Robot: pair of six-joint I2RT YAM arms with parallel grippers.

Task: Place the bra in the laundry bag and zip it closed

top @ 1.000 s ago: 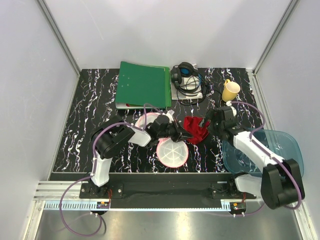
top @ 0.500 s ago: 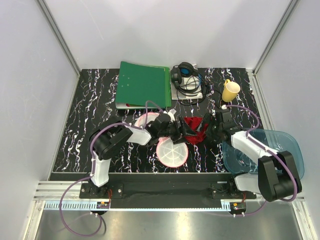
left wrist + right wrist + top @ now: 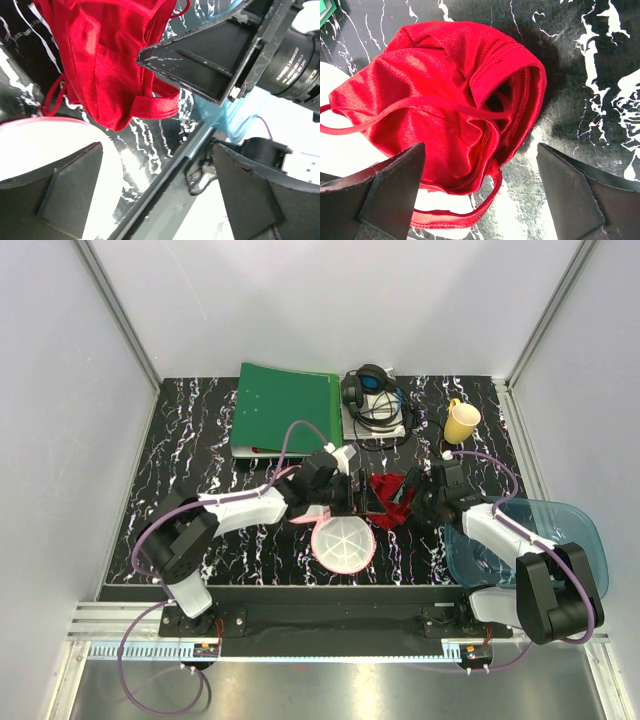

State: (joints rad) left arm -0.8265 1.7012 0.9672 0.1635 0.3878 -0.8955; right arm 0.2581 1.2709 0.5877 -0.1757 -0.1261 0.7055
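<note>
The red bra (image 3: 388, 495) lies crumpled on the black marbled table, between my two grippers. Just below-left of it is the laundry bag (image 3: 343, 543), a white mesh disc with pink trim. My left gripper (image 3: 358, 498) stands open at the bra's left edge, above the bag's top rim. In the left wrist view the bra (image 3: 105, 65) is ahead of the open left gripper (image 3: 165, 195), and the bag (image 3: 30, 150) shows white at lower left. My right gripper (image 3: 415, 502) is open at the bra's right side. In the right wrist view the bra (image 3: 450, 110) reaches between the open fingers of the right gripper (image 3: 482, 195).
A green binder (image 3: 285, 410) lies at the back, with headphones (image 3: 372, 395) on a book beside it. A yellow cup (image 3: 461, 421) stands at the back right. A translucent blue tray (image 3: 530, 540) sits at the right under my right arm.
My left gripper went from shut to open, and that arm rose higher above the table. The right gripper moved down-left to the bra's right side. The bag's upper disc is now mostly hidden.
</note>
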